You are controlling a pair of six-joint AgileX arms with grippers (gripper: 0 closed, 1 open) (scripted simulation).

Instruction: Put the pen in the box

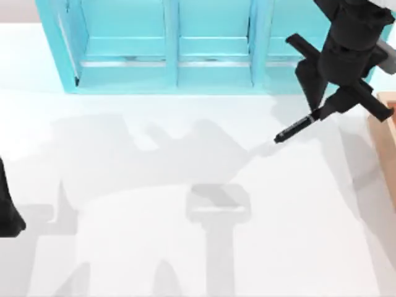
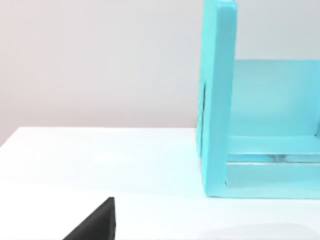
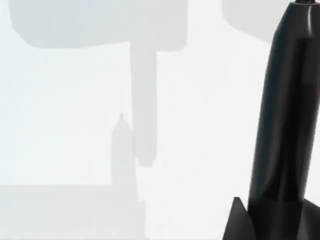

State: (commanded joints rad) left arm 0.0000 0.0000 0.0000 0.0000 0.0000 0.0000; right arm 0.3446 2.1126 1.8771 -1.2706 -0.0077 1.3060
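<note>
The slim black pen hangs above the white table at the right rear, slanting down toward the left. My right gripper is shut on its upper end. In the right wrist view the pen shows as a long black barrel over the bare table. The tan wooden box is cut off by the table's right edge, just right of the gripper and apart from the pen. My left gripper is parked at the left edge.
A large light-blue shelf unit with three compartments stands along the back; its side wall shows in the left wrist view. The white table spreads open in front of it, crossed by the arms' shadows.
</note>
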